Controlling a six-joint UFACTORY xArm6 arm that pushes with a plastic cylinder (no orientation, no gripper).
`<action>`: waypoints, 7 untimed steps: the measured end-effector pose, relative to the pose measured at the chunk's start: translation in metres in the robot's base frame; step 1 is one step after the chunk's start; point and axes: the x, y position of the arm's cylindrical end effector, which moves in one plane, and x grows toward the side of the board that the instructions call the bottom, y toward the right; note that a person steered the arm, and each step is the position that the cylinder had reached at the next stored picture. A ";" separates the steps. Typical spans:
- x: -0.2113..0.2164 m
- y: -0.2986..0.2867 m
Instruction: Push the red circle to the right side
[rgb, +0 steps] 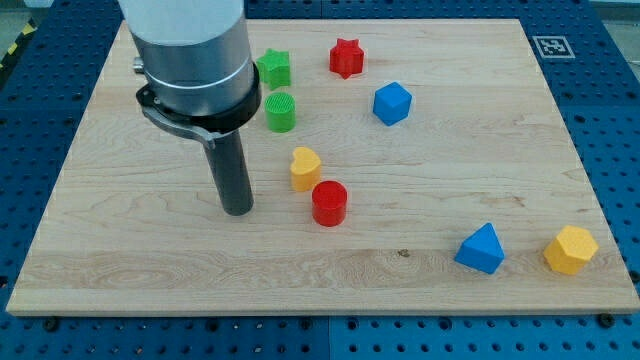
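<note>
Marker (551, 45): we see a black-and-white square fiducial tag at the top right corner of the pale wooden board (480, 150), with no legible text. The board lies on a blue perforated table (625, 120). We have no jaws, only a dark rod. My tip (238, 211) rests left of the red round cylinder block (329, 203), apart from it. The yellow heart-shaped block (305, 168) sits just above the red one. No block stands between them.

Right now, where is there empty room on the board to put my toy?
Bare wood lies between the red circle and the blue triangle, and left of my tip. It is crowded around the yellow heart and green circle.
</note>
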 end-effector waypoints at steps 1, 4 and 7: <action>0.021 0.024; 0.007 0.065; -0.004 0.160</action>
